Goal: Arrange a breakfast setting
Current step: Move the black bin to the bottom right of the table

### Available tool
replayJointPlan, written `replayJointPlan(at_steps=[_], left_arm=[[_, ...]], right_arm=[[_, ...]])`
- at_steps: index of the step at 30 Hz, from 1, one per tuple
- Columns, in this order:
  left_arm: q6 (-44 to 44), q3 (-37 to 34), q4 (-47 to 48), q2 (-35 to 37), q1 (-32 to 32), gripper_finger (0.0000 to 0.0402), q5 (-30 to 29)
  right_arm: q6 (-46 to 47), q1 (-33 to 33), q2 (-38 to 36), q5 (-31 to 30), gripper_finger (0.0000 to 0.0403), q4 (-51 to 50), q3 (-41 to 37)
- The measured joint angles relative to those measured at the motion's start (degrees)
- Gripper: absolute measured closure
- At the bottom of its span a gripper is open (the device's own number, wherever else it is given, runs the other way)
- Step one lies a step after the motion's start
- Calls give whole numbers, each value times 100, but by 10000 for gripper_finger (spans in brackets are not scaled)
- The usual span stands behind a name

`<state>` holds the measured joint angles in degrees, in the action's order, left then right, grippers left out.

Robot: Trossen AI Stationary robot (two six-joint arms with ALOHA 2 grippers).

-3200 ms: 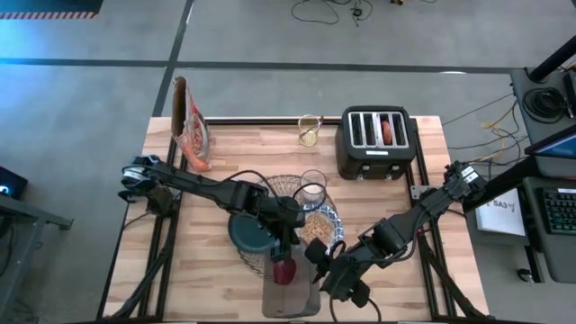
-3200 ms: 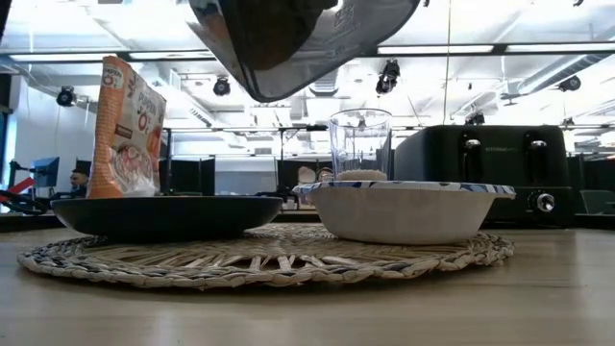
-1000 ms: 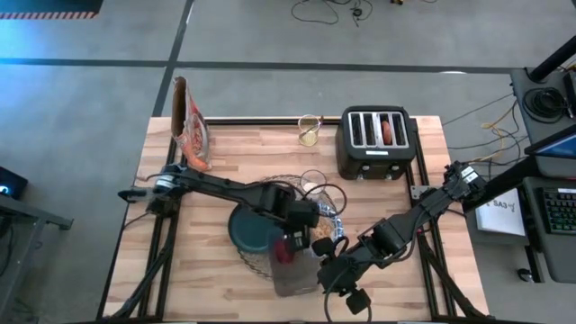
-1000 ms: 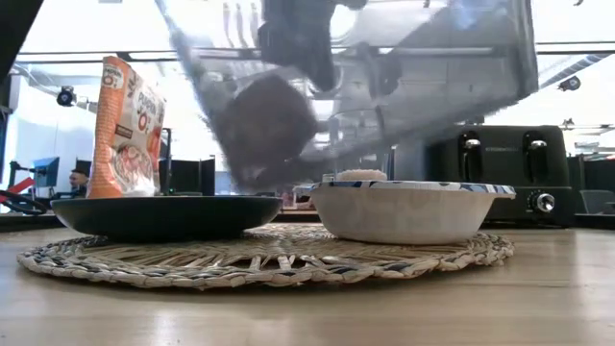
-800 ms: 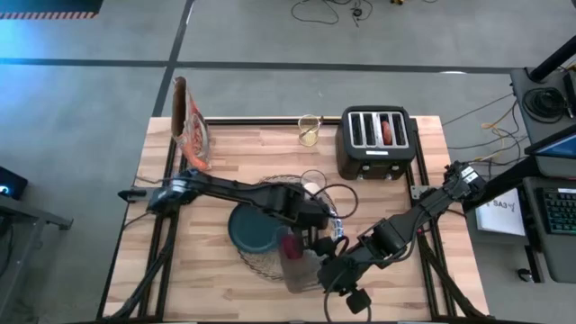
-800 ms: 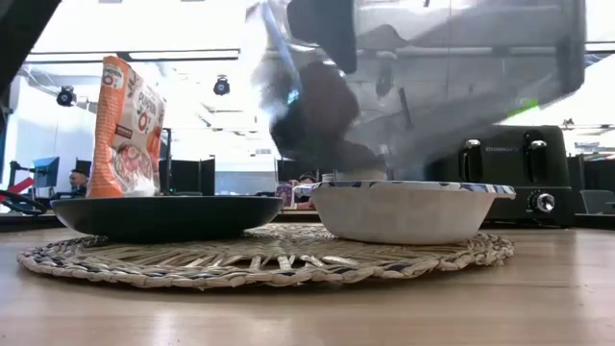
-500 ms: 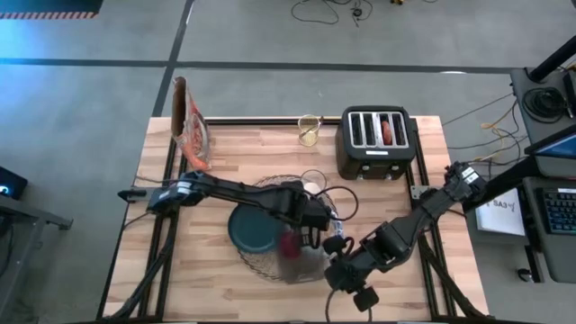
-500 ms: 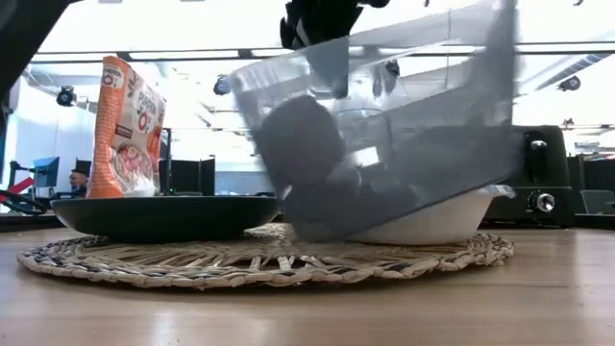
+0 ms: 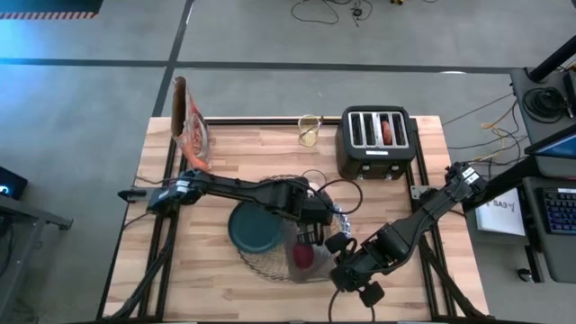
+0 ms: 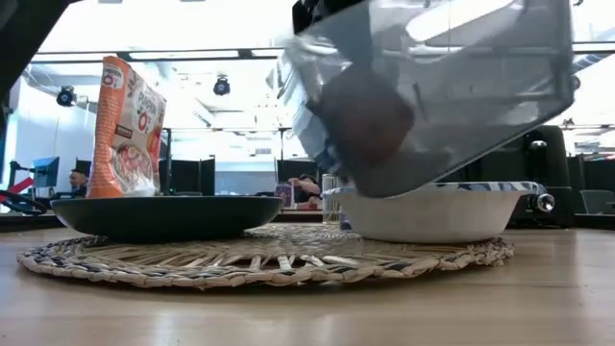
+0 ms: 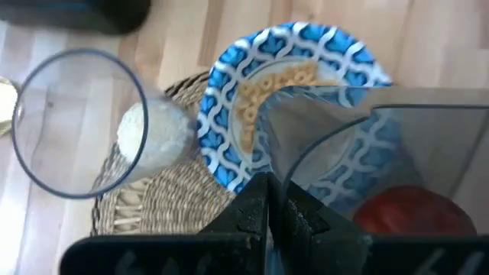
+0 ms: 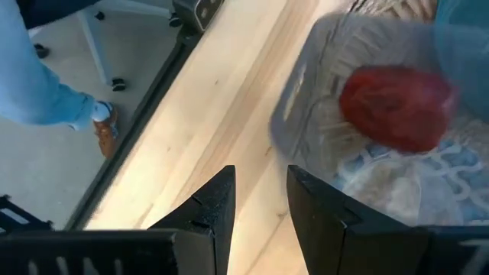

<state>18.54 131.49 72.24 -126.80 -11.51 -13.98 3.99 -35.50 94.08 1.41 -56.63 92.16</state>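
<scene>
Left claw is pinched tight on a clear plastic container with a red fruit inside, tipped over the patterned bowl at the placemat's four o'clock. Risk: it knocks the bowl. Right claw waits half-open, empty, at five o'clock.

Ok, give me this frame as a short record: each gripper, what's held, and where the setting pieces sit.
left gripper: shut on the wall of the clear container, held tilted above the bowl
container contents: one red round item
right gripper: open, empty, beside the container
bowl: on the placemat, cereal rings inside
glass: at the placemat's edge, next to the bowl
plate: on the placemat, beside the bowl
spoon: not seen
</scene>
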Motion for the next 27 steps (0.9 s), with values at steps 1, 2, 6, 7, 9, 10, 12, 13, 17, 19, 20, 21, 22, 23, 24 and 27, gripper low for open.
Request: replayJointPlan(at_steps=[1, 2, 6, 7, 9, 10, 12, 13, 17, 19, 20, 21, 22, 23, 24, 27], left_arm=[[-6, 39, -41, 0, 0, 401, 29], [-6, 88, -67, 0, 7, 401, 109], [3, 193, -72, 0, 17, 401, 264], [26, 198, -68, 0, 20, 401, 265], [95, 198, -69, 0, 20, 401, 258], [112, 198, -82, 0, 20, 401, 262], [127, 198, -186, 0, 16, 401, 258], [131, 198, -258, 0, 15, 401, 260], [86, 198, -499, 0, 7, 401, 247], [42, 198, -528, 0, 7, 401, 260], [37, 198, -518, 0, 4, 401, 270], [40, 198, -500, 0, 2, 401, 277], [41, 198, -467, 0, 0, 401, 286], [42, 198, -435, 0, 0, 401, 295], [42, 198, -409, 0, -3, 401, 297], [45, 198, -229, 0, -14, 401, 302]], right_arm=[[-103, -6, 0, -16, 294, 9, 0], [-247, -12, 0, -17, 294, 24, 0], [-494, -38, 11, -6, 294, 210, -2], [-503, -55, 14, -6, 294, 234, -1], [-545, -78, 15, -8, 294, 223, -1], [-564, -98, 15, -8, 294, 212, 0], [-619, -130, 22, 7, 294, 191, 0], [-625, -140, 28, 9, 294, 171, 0], [-898, -145, 31, 15, 294, 99, -2], [-1128, -141, 31, 8, 294, 94, -1], [-1193, -141, 31, 11, 294, 96, -2], [-1250, -141, 31, 11, 294, 99, -2], [-1278, -141, 31, 9, 294, 99, -2], [-1302, -143, 31, 9, 294, 99, 0], [-1305, -141, 31, 9, 294, 101, 0], [-1303, -142, 31, 3, 294, 97, 19]])
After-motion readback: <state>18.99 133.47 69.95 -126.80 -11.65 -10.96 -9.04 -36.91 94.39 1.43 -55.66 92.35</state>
